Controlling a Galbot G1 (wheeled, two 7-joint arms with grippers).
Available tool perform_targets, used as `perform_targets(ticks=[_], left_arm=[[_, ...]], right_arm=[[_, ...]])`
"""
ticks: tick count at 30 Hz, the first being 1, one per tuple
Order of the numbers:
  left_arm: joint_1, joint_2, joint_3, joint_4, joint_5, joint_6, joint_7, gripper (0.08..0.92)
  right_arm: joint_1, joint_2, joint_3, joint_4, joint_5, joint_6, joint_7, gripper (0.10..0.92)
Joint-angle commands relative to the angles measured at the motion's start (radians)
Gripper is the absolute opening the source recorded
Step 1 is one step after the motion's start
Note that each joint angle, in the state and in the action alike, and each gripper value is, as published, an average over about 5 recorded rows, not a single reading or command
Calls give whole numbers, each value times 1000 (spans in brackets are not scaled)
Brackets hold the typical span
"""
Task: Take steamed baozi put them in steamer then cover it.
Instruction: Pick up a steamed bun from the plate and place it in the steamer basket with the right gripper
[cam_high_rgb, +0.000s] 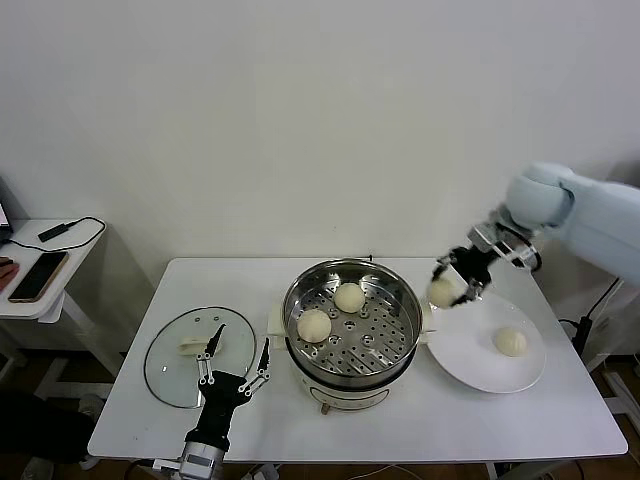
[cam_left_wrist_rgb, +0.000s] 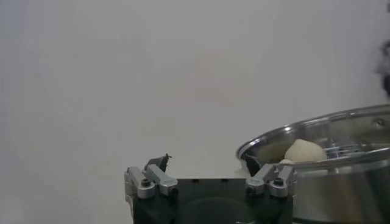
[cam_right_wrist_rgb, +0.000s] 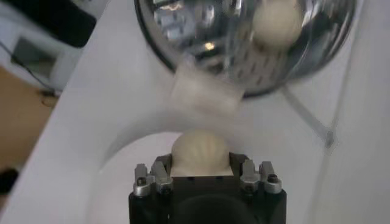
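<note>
Steamed baozi: two (cam_high_rgb: 348, 296) (cam_high_rgb: 314, 325) seated on the perforated tray of the steamer (cam_high_rgb: 392, 350), frame centre. Third (cam_high_rgb: 443, 291) clamped in the right gripper (cam_high_rgb: 449, 290), raised at centre right over the far-left edge of the white plate (cam_high_rgb: 470, 365). Fourth (cam_high_rgb: 511, 342) left on the plate. Cover (cam_high_rgb: 165, 370) flat on the table (cam_high_rgb: 540, 420), lower left, not fitted. Left gripper (cam_high_rgb: 235, 372) idle beside the cover, claw apart.

A plain test room set up as a mock kitchen: a white table (cam_high_rgb: 400, 420) against a bare white wall (cam_high_rgb: 300, 120), cooking ware on it. At nine o'clock stands a small side table (cam_high_rgb: 60, 262) bearing a phone (cam_high_rgb: 37, 276) and a cable (cam_high_rgb: 70, 228).
</note>
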Motion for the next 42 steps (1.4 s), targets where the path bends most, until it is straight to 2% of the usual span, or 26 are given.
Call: perform_targets(ticks=[1,10,16,37,42], left_arm=[[1,0,-1,-1,-1,-3,0,823],[-1,-1,-6,3,-5,-5,0,823],[-5,-1,-7,10,-10,-6,0,823],[-10,-1,-12,27,-19,-15,-2,823],[-11,-1,-13,30,-21,-16,-3,823]], right_arm=[[151,143,-51,219,-65,155,17,653],[26,241,-20,272,-289,308,48,653],[-43,276,-27,257,-374,358,46,658],[-157,294,-15,230,-452,400,34,684],[-169,301,-8,218,-476,396,48,772]])
